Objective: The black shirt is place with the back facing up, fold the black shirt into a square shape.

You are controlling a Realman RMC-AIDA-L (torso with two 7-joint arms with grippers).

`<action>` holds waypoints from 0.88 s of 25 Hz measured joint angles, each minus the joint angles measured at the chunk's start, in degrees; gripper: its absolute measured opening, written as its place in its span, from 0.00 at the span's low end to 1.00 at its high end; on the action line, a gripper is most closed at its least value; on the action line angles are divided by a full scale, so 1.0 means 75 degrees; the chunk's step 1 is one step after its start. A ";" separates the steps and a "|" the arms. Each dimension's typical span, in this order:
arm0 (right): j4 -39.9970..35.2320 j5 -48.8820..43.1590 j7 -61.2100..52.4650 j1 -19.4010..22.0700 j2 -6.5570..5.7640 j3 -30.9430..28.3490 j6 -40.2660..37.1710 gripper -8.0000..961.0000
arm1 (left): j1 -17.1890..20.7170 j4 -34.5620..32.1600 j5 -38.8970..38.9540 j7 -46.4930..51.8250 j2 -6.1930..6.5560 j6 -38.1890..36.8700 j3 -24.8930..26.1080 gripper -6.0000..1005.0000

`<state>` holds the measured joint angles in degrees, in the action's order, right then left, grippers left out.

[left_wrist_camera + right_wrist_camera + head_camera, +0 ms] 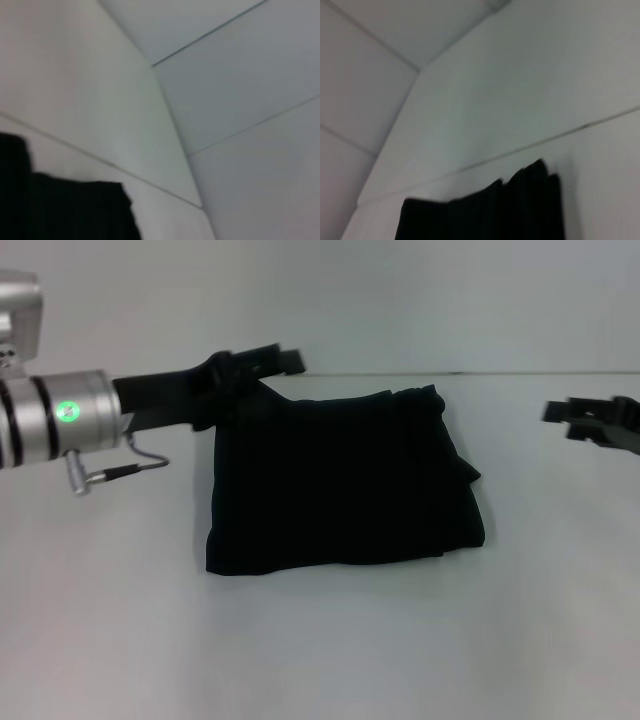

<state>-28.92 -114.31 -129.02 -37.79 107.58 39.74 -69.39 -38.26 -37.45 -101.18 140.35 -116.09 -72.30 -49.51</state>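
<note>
On the white table (330, 640), centre of the head view: large plain black soft-fabric shirt (340, 485), folded into a rough rectangle, lying flat. Far left corner: black left gripper (268, 361), touching or just above the cloth edge; open or closed, cannot tell. Off to the right, well apart from the fabric: black right gripper (560, 415), partly open. Wrist views: no fingers at all, only a dark shirt edge against table and pale wall (100, 100), something missing from the head view.

White table (320, 640), pale wall (400, 300).
</note>
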 joint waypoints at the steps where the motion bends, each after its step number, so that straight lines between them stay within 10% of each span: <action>1: -0.0039 -0.0373 -0.0235 -0.0223 -0.0015 0.0008 -0.0068 0.69 | 0.0035 -0.0008 -0.0207 0.0082 0.0006 -0.0059 0.0165 0.87; 9: -0.0255 -0.2947 -0.1795 -0.1714 0.0260 0.0050 -0.0081 0.68 | 0.0411 -0.0221 -0.0603 0.0077 -0.0064 -0.0358 0.0664 0.92; 22: 0.0680 -0.3187 -0.1851 -0.2429 0.0923 0.0832 0.1743 0.68 | 0.0661 -0.0308 -0.0705 -0.0093 -0.0130 -0.0471 0.1066 0.91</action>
<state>-23.82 -138.21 -142.90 -56.00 114.50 45.98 -56.32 -33.30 -39.75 -106.47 139.65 -117.06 -75.84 -41.52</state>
